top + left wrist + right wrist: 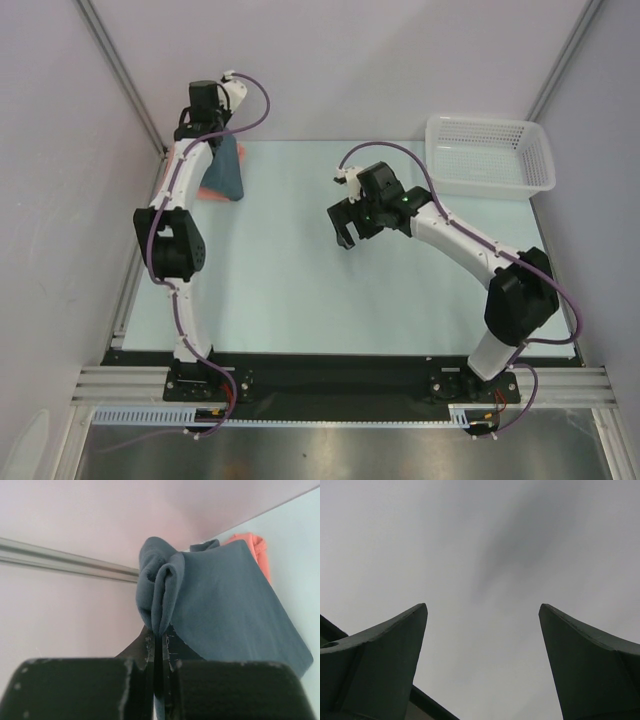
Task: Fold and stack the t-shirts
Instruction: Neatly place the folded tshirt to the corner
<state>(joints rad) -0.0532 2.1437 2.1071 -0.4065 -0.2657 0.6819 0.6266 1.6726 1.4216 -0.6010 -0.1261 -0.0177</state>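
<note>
So the left gripper [160,636] has its fingers pinched tight on a bunched-up fold of the slate blue-grey t-shirt [225,605]. The shirt hangs from it at the far left corner of the table [300,280], and the salmon-pink t-shirt [209,190] lies on the table right there, peeking out from behind it. The right gripper [346,230] hovers over the middle of the table with its fingers spread wide and nothing between them, well apart from both shirts, and the white mesh basket [490,160] sits at the far right corner.
</note>
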